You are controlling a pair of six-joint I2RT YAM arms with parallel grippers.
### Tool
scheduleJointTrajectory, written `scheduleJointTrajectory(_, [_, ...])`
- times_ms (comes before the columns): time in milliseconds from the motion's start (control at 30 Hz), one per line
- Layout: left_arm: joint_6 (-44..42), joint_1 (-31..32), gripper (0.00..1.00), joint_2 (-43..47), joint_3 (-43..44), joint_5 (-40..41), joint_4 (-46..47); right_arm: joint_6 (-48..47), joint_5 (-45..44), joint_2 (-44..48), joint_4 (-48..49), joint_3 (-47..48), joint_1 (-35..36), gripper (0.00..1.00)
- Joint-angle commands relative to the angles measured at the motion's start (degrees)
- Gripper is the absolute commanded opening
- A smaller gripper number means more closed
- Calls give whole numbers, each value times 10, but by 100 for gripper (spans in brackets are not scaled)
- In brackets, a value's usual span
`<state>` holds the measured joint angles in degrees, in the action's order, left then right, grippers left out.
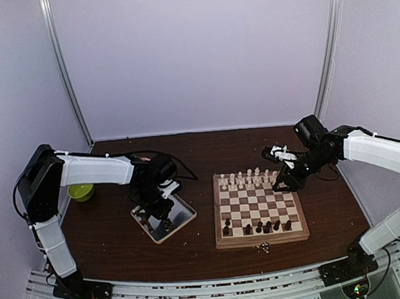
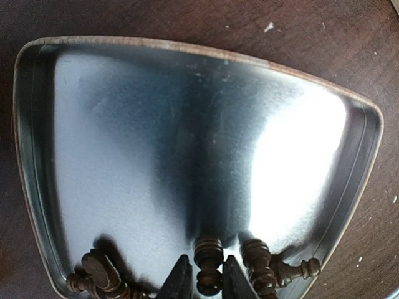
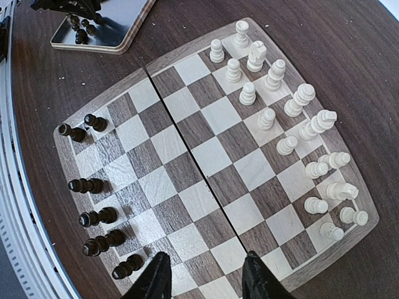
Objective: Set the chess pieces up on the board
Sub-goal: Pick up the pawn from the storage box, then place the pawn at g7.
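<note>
The board (image 1: 262,240) lies on the table (image 1: 118,253) right of centre, in front of your right arm. Cream pieces (image 3: 268,115) fill two rows along its far side. Only seven dark pieces (image 3: 96,217) stand on its near side, most of them on the edge row. More dark pieces (image 2: 262,261) sit off the board in the tray (image 2: 37,156), which lies just left of the board and apart from it. They are bunched at the end of the tray under your left wrist, some upright and some lying over. Your left gripper (image 2: 207,283) is down in the tray, and one dark piece (image 2: 209,252) stands upright between its fingers (image 2: 177,283). The jaws are narrow and sit tight on either side of that piece, but you cannot tell from the wrist view whether they pinch it or only flank it. Your right gripper (image 3: 209,280) hangs above the board's right side, near the end of the cream rows. Its jaws are partly open, with nothing between them but bare squares below, and they touch no piece. A green bowl (image 1: 81,192) sits at the table's left edge behind your left arm, well apart from the tray.
</note>
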<state>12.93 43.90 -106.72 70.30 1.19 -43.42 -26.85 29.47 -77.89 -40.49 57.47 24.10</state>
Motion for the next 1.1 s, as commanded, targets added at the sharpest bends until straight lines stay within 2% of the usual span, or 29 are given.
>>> scheduleJointTrajectory(0, [-12, -5, 16, -2, 16, -5, 4, -7, -8, -1, -3, -3, -1, 40])
scheduleJointTrajectory(100, [-16, -10, 11, 3, 24, -17, 3, -6, -8, -2, -4, -3, -1, 40])
scheduleJointTrajectory(400, [-31, -43, 12, 35, 63, -139, 62, -5, -14, 5, 0, -5, 0, 40])
scheduleJointTrajectory(600, [-39, -4, 14, 18, 124, -245, 123, -4, -17, 9, 0, -6, -1, 39])
scheduleJointTrajectory(733, [-85, 49, 15, -3, 174, -233, 114, -2, -26, 12, 6, -9, 0, 39])
scheduleJointTrajectory(933, [-193, 104, 16, -41, 253, -179, 43, 25, -125, 19, 45, -18, -1, 39])
scheduleJointTrajectory(1067, [-251, 132, 16, -70, 303, -173, 5, 46, -162, 20, 64, -20, -9, 39])
